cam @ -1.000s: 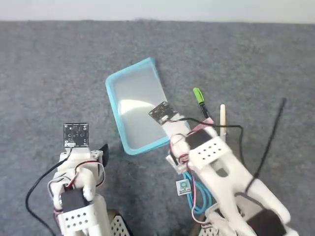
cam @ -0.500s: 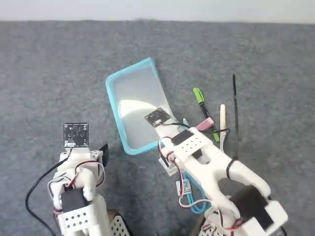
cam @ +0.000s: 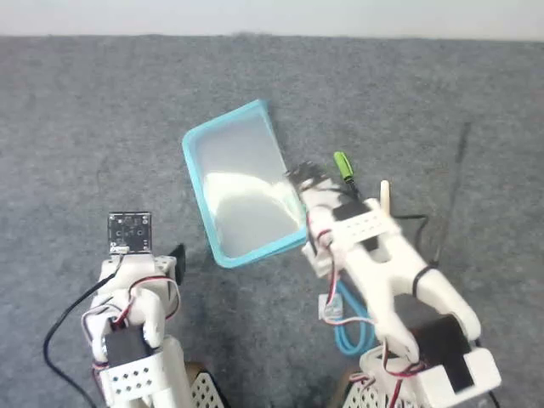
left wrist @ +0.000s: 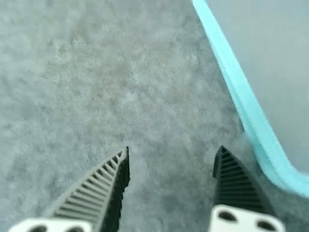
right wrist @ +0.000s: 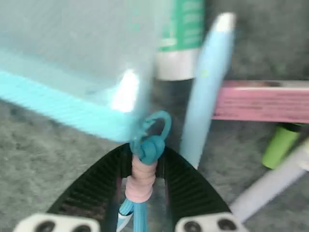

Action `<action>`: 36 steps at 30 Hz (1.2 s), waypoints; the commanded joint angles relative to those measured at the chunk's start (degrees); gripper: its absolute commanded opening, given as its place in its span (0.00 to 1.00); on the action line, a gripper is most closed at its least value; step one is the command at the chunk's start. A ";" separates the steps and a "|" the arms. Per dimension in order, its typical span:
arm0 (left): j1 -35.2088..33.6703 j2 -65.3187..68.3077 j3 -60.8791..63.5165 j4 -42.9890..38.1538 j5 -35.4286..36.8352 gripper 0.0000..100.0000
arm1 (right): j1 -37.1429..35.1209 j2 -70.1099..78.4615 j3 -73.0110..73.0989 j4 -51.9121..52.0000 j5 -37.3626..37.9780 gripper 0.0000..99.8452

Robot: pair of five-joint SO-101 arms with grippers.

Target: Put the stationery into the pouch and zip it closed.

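Between the right gripper's pads the zip pull, a pink bead on a knotted teal cord, is clamped tight, right at the pouch corner. Just beyond, apparently outside the pouch, the items to be packed are laid on the grey mat: a blue pen, a pink bar and a green marker, w/ a white-and-green tube at the pouch's side.

Step in hand is judged to be opening the zip, i.e. approx. the task's start. Pull should be drawn along the zip line, low & steady, not lifted, else the light pouch will prob. be dragged across the mat. Bracing by the other arm would help.

As for pose, the right arm is stretched fwd from its base, wrist pitched down over the pouch edge nearest the pens. The left gripper is held spread w/ nothing in it, low over the mat just beside the pouch's teal edge, its arm folded back near the base.
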State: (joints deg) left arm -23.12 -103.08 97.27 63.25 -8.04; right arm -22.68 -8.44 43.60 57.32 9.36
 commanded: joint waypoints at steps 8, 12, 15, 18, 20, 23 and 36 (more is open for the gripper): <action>-5.54 -0.79 -1.10 -8.70 -6.68 0.27 | 11.91 -23.96 -6.42 8.40 -0.35 0.01; -2.29 -0.53 -4.53 -7.47 -6.59 0.27 | 11.74 -37.58 -4.31 8.84 -3.08 0.01; 0.35 -0.53 -9.27 -3.78 -6.59 0.27 | 11.47 -44.70 -0.26 8.84 -0.97 0.01; 3.16 -0.44 -12.79 -1.67 -5.54 0.27 | 11.47 -49.27 4.13 8.84 -0.18 0.01; 5.36 0.79 -14.64 -1.76 -3.25 0.27 | 11.47 -51.47 6.59 8.84 0.97 0.01; 10.02 8.35 -18.77 -4.22 0.79 0.27 | 11.38 -53.76 9.23 8.84 1.32 0.01; 22.33 62.24 -40.40 -22.07 14.59 0.27 | 11.47 -54.55 11.87 8.57 2.29 0.01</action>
State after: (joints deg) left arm -1.93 -45.93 58.95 47.43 5.85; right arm -11.60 -61.10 56.00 65.58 10.77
